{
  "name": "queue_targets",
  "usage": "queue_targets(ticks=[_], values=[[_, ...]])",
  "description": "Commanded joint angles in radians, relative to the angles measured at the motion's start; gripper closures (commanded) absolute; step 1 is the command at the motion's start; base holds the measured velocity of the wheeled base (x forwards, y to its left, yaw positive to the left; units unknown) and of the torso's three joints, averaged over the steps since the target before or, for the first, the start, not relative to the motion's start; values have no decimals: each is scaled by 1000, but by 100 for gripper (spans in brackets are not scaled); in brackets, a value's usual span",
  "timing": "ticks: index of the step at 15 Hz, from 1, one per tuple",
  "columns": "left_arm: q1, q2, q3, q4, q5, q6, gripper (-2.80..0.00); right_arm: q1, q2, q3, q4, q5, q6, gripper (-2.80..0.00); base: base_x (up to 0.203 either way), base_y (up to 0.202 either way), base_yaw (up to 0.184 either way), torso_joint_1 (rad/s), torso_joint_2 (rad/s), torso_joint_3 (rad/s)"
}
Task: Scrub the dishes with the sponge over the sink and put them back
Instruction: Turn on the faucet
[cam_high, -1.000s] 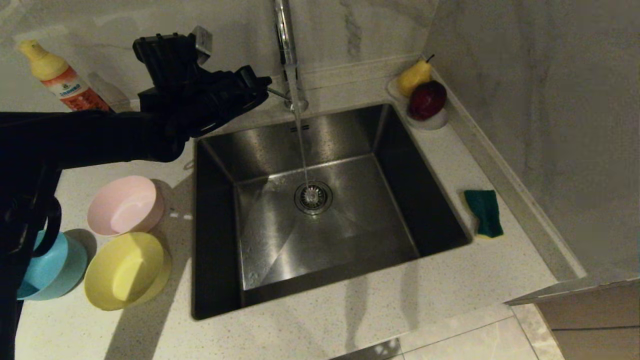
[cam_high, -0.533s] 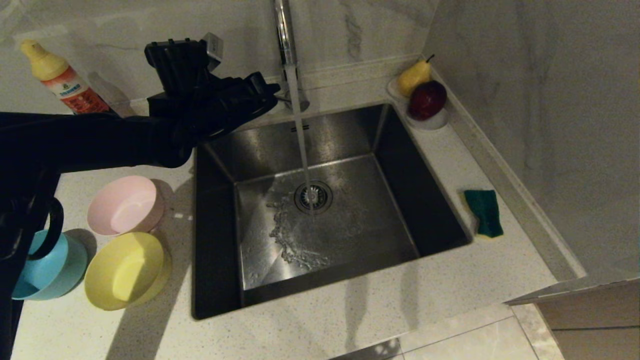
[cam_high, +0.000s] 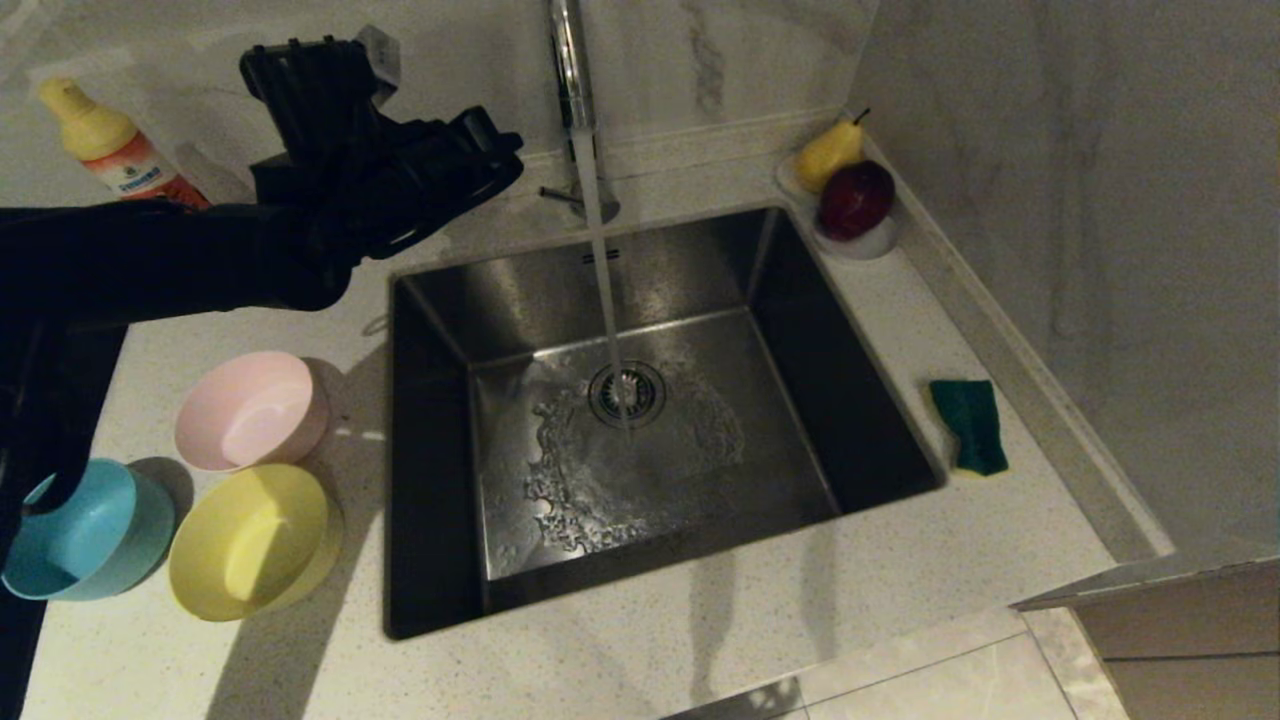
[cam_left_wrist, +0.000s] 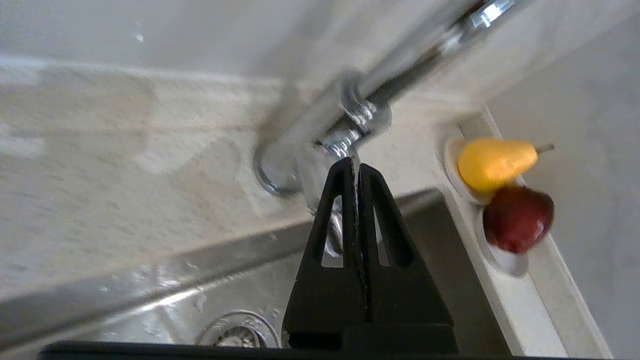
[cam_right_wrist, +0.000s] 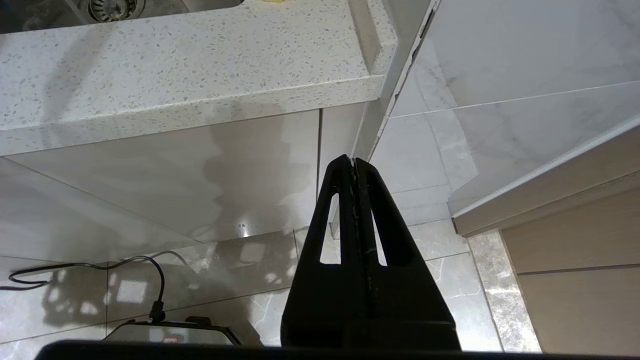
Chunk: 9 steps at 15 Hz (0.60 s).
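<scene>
While head view omits it, right pincer (cam_right_wrist: 356, 162) hangs closed.

A home kitchen, by every sign. Pale speckled stone counter (cam_high: 900, 600) with a square steel sink (cam_high: 650, 400) set into it, chrome tap (cam_high: 570, 70) running water onto the drain. Marble-look wall tiles behind and to the side. Bottle of dish soap (cam_high: 110, 150) standing at the back, sponge (cam_high: 968, 425) lying beside the basin, three plastic bowls (cam_high: 250, 410) on the other side, a small white dish with a pear (cam_high: 828, 152) and a dark red apple (cam_high: 855, 200) in the corner. Cabinet fronts and glossy floor tiles (cam_right_wrist: 425, 240) below.
</scene>
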Motion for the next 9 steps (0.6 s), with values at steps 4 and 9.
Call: queue_targets(ticks=[4, 9], values=[[12, -193, 25, 178, 140, 11, 0, 0, -1, 0, 0, 0, 0, 0, 0, 0, 0, 0, 0, 0], [11, -455, 171, 299, 274, 87, 0, 0, -1, 0, 0, 0, 0, 0, 0, 0, 0, 0, 0, 0]])
